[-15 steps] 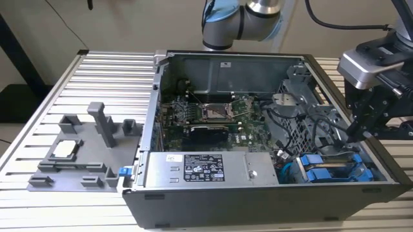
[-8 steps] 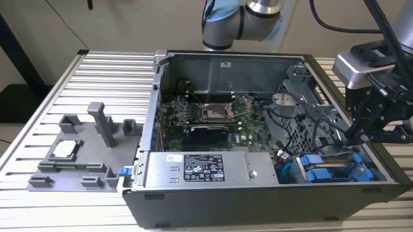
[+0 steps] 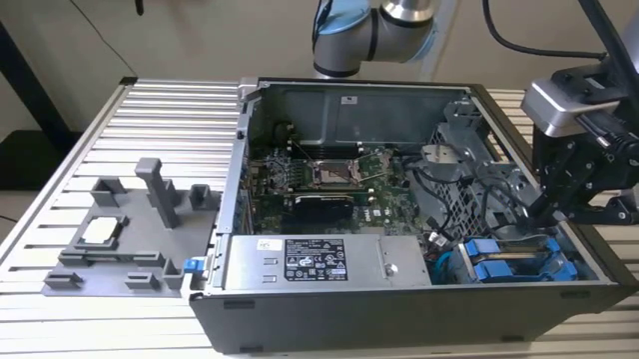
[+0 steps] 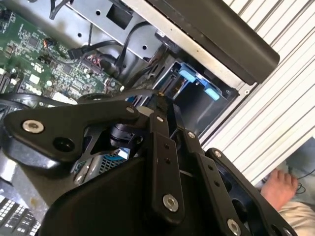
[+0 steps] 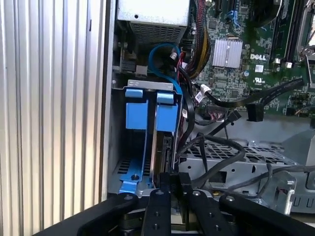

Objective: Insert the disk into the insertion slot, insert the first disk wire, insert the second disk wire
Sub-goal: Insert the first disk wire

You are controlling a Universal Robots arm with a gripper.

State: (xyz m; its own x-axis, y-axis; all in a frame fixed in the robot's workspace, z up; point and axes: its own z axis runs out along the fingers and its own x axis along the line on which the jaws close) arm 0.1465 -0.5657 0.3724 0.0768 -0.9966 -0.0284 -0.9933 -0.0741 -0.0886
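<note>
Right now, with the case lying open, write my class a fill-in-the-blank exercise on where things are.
1. The disk beneath the gripper sits in a ____ carrier bracket.
2. The gripper hangs over the exterior view's ____ end of the computer case.
3. The grey fixture stands on the slatted table, on the exterior view's ____ of the case.
Missing words: blue; right; left.

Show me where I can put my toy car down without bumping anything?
The ribbed table is bare beyond the grey fixture, up to the computer case, and along the front edge. Crowded: the case corner where the gripper hangs by blue carriers and cables.
</note>
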